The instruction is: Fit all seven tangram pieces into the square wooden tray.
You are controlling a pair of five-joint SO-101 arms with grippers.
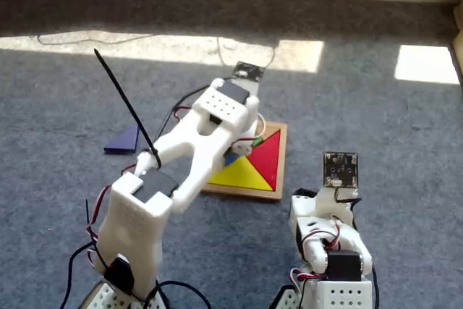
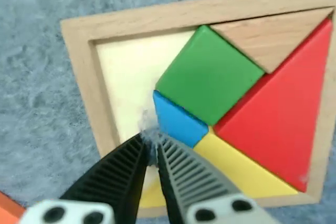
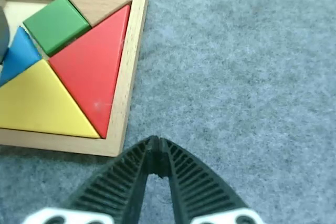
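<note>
- My left hand (image 2: 152,153) hangs over the square wooden tray (image 2: 79,66). Its fingers are pressed together on nothing, and their tips are right against the loose edge of the small blue triangle (image 2: 176,121).
- I judge the step to be seating that blue triangle. I would push with the closed tips, low and slow, toward the green square block (image 2: 210,74), and stop once the edges meet so its neighbours do not ride up.
- The large red triangle (image 2: 278,114), large yellow triangle (image 2: 236,169) and plain wooden triangle (image 2: 268,38) lie flat in the tray. That makes five pieces in, with a pale stretch of tray floor left bare.
- My right hand (image 3: 157,156) is also closed and empty. It sits above the grey carpet (image 3: 252,66), near one tray corner but apart from it.
- The high view shows a dark blue flat piece (image 1: 124,140) on the carpet at centre left of the frame, well apart from the tray. My own arm hides the tray's bare part there.
- The left wrist view shows that bare floor plainly, plus the corner of an orange piece (image 2: 8,211) on the carpet outside the tray.
- The right wrist view shows the tray's outer rim and the red and yellow seams sitting tight.
</note>
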